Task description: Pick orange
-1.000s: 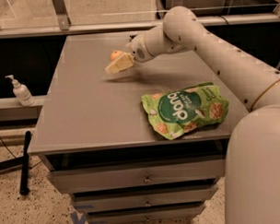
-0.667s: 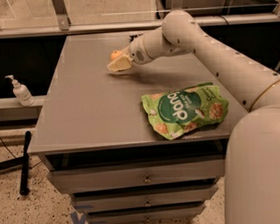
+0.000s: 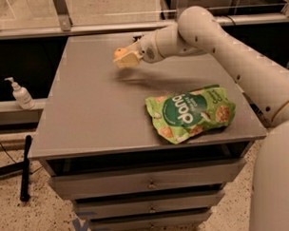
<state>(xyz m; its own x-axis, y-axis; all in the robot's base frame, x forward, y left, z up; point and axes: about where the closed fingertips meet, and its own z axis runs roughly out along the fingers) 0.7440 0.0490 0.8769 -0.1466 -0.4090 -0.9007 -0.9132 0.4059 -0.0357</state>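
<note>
The gripper (image 3: 123, 59) hangs over the far side of the grey worktop (image 3: 94, 114), its jaws apparently clamped on the orange (image 3: 118, 52) at their tip, well apart from the green snack bag (image 3: 192, 113).

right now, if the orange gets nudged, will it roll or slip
Round, but the orange at the pincer above the far side of the table likely won't roll while gripped. Its smooth-looking skin may slip. Small, so probably light.
</note>
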